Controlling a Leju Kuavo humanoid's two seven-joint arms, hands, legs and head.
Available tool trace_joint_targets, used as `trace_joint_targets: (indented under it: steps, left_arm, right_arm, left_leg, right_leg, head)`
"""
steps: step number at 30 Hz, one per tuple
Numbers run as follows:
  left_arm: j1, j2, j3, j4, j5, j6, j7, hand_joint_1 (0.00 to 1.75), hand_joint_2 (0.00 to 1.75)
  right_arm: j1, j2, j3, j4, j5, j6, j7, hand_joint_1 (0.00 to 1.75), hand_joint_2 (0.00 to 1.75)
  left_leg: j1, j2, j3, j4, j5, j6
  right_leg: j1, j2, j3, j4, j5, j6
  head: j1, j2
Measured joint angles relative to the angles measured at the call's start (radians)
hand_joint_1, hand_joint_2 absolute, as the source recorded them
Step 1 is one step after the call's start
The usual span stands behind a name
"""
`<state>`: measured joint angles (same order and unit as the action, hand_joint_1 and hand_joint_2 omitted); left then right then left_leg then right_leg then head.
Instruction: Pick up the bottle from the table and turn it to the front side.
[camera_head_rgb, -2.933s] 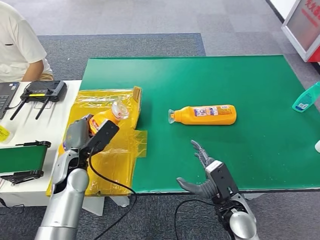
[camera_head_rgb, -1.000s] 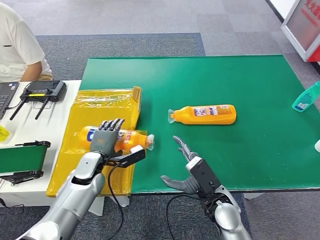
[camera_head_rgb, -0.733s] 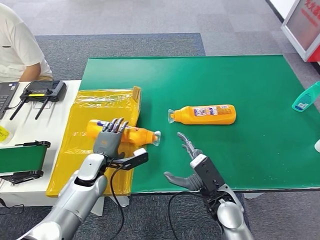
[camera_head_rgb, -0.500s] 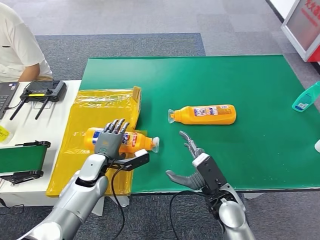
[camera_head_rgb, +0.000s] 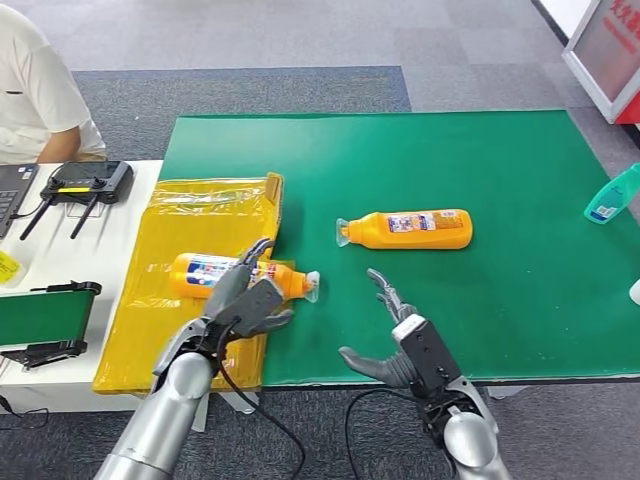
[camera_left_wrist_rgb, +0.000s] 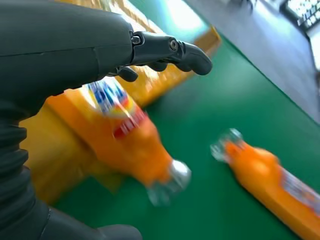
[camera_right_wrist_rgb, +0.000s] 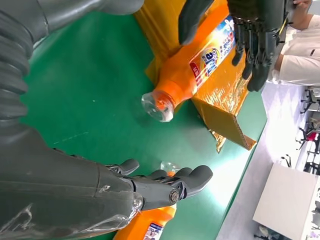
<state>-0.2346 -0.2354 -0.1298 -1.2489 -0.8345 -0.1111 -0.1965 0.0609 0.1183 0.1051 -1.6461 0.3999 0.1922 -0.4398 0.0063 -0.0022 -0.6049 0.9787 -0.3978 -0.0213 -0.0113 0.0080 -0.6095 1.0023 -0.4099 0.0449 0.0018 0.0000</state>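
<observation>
An orange bottle (camera_head_rgb: 198, 272) with a blue and white label lies on its side on the yellow plastic sheet (camera_head_rgb: 189, 205), its clear cap pointing right onto the green mat (camera_head_rgb: 453, 150). My left hand (camera_head_rgb: 245, 295) hovers over the bottle's neck with fingers spread and nothing in its grasp. In the left wrist view the fingers (camera_left_wrist_rgb: 170, 50) arch above the blurred bottle (camera_left_wrist_rgb: 117, 135) with a gap between. The right wrist view shows the bottle (camera_right_wrist_rgb: 196, 65) under the left hand (camera_right_wrist_rgb: 256, 35). My right hand (camera_head_rgb: 396, 340) is open, palm facing left, near the mat's front edge.
A second orange bottle (camera_head_rgb: 411, 229) lies on the mat's middle, cap to the left. A teal bottle (camera_head_rgb: 613, 195) is at the right edge. A person (camera_head_rgb: 38, 90) sits at the white table by a black controller (camera_head_rgb: 87, 182). A small green-belted device (camera_head_rgb: 45, 315) stands front left.
My left hand brought the bottle down, laid it on the yellow sheet, let go and drew back toward me. The right hand drifted slightly right.
</observation>
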Motion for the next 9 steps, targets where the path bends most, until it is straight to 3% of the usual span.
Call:
trace_joint_targets:
  steps: [6,9]
  left_arm:
    - [0.158,-0.001,-0.005,-0.196,0.392,-0.116,-0.019,0.00,1.75]
    - [0.211,0.003,-0.005,-0.262,0.468,-0.132,-0.021,0.00,1.75]
  right_arm:
    - [0.036,0.000,-0.030,-0.018,-0.006,-0.008,-0.013,0.00,1.75]
    - [0.045,0.000,-0.038,-0.025,-0.006,-0.007,-0.014,0.00,1.75]
  left_leg:
    - [0.000,0.000,0.000,0.000,-0.001,0.000]
    - [0.000,0.000,0.000,0.000,-0.001,0.000]
  right_leg:
    - [0.000,0.000,0.000,0.000,-0.001,0.000]
    - [0.000,0.000,0.000,0.000,-0.001,0.000]
  head:
    - [0.000,0.000]
    - [0.000,0.000]
